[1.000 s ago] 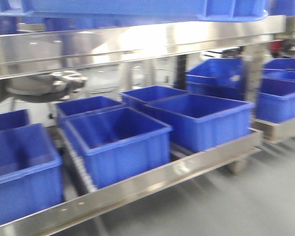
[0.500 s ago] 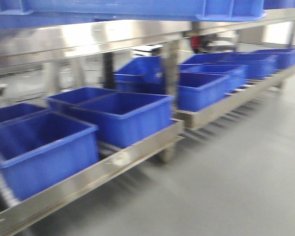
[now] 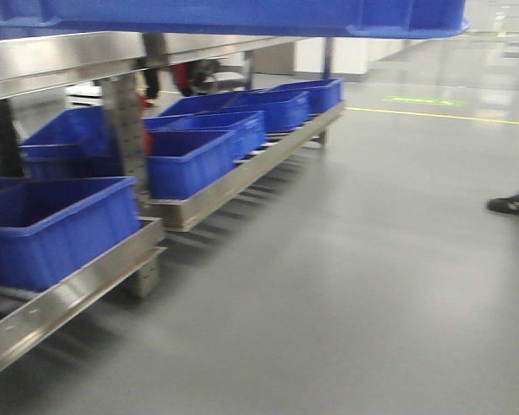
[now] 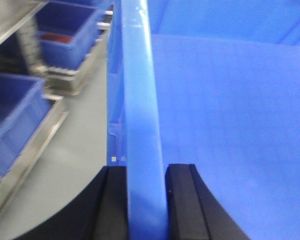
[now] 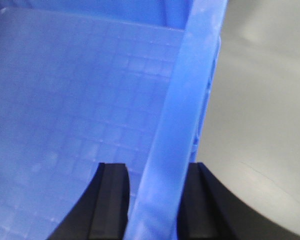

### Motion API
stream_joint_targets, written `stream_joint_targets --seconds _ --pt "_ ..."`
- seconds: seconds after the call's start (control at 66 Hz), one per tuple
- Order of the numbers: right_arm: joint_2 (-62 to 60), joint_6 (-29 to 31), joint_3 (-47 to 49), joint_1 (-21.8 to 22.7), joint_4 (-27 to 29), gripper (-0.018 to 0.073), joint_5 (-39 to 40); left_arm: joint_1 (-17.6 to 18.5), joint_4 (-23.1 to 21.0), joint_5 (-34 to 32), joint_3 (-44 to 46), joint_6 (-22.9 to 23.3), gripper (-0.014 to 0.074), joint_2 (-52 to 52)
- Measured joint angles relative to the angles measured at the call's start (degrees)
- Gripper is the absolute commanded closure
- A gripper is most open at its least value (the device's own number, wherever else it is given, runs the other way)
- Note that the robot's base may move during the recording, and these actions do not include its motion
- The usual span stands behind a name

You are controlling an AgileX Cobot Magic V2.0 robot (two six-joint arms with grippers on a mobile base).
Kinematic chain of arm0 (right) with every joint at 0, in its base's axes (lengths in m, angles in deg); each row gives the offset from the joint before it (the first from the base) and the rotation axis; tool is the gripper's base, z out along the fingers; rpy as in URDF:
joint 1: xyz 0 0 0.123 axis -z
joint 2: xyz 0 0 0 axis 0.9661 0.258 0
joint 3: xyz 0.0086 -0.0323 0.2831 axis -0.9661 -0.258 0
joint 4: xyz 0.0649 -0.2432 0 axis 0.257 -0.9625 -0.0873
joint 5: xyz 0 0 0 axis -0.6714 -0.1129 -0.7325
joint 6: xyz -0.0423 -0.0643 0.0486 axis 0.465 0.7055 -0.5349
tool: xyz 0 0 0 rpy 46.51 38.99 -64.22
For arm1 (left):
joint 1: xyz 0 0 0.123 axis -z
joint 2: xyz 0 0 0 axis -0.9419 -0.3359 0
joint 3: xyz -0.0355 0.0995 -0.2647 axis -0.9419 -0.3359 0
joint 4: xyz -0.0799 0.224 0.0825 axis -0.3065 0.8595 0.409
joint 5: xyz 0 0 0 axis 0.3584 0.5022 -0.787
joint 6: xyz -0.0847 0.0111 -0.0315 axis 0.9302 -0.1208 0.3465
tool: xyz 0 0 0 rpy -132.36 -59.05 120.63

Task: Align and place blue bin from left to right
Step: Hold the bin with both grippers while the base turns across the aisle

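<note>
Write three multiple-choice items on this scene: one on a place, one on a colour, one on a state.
1. The left gripper grips the blue bin by: A its rim; B its floor; C a handle hole.
2. The bins on the low rack are: A red; B blue; C grey.
3. The right gripper is: A open in the air; B shut on a cloth; C shut on the blue bin.
Answers: A, the rim runs between its fingers; B, all show blue; C, its fingers flank the bin's rim.
</note>
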Motion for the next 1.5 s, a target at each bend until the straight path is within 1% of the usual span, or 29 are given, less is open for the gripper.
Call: stream_joint_targets --seconds 1.501 --pt "0.0 0.0 0.0 0.0 0.0 0.0629 0.0 0.0 -0.12 -0.1 0.0 0.0 0.0708 0.0"
